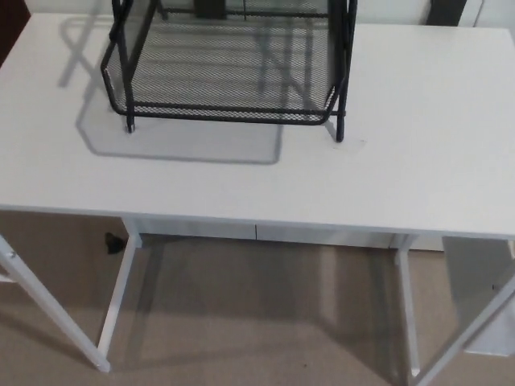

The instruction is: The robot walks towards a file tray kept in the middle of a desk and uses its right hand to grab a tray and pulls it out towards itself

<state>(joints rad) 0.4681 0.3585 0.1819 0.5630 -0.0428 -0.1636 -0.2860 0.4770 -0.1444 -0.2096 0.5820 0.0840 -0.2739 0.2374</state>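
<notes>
Nearest the camera, beige carpet (257,322) is showing beneath the white desk (418,161), whose slanted legs (48,314) are running down to the floor at both sides. A small dark object (113,242) is lying on the carpet near the left inner leg. Farther back, the black mesh file tray (229,68) is standing on the desktop toward the far edge, left of centre, casting a shadow (177,145) toward the camera. Neither robot hand is showing, so I cannot tell how their fingers are set.
</notes>
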